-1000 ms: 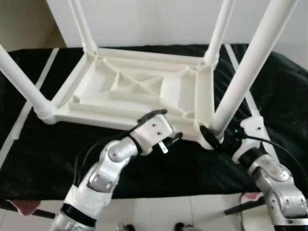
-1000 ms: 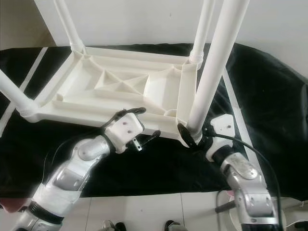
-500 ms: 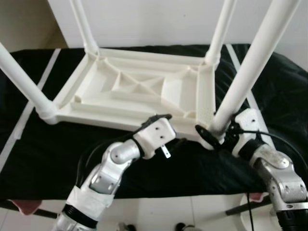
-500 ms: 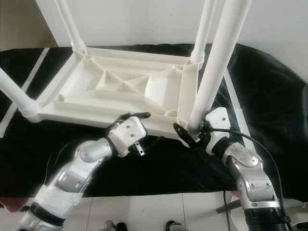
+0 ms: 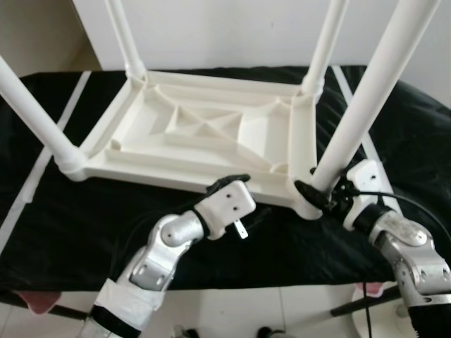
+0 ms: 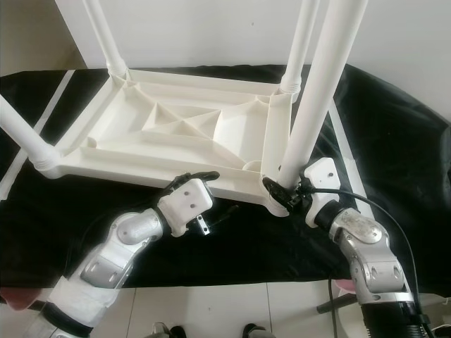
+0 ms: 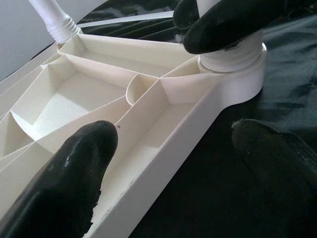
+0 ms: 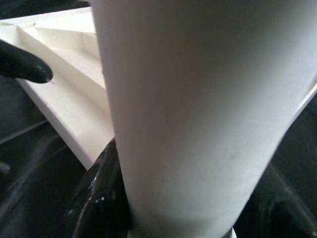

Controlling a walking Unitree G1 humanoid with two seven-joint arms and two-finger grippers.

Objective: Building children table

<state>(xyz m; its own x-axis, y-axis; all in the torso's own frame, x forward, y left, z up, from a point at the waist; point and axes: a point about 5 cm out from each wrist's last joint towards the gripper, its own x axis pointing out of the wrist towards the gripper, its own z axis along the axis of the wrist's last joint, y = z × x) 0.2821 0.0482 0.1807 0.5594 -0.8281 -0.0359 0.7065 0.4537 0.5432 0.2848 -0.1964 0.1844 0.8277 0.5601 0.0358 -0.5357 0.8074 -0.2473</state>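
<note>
A white plastic children's table (image 5: 204, 127) lies upside down on a black cloth, its four legs pointing up. My right gripper (image 5: 318, 197) is shut on the base of the near right leg (image 5: 366, 98), just above its socket. In the right wrist view black fingers (image 8: 101, 198) press both sides of that leg (image 8: 198, 99). My left gripper (image 5: 248, 197) stands open at the table's near rim (image 7: 188, 129). One finger (image 7: 84, 168) is over the ribbed underside and the other is over the cloth.
The black cloth (image 5: 70, 232) carries white tape strips (image 5: 42, 162) and ends at a near edge above a white tiled floor. The near left leg (image 5: 32, 113), far left leg (image 5: 123, 35) and far right leg (image 5: 325, 42) stand up around the work area. A white wall is behind.
My right gripper has stayed around the base of the near right leg. My left gripper has shifted slightly down and back from the near rim.
</note>
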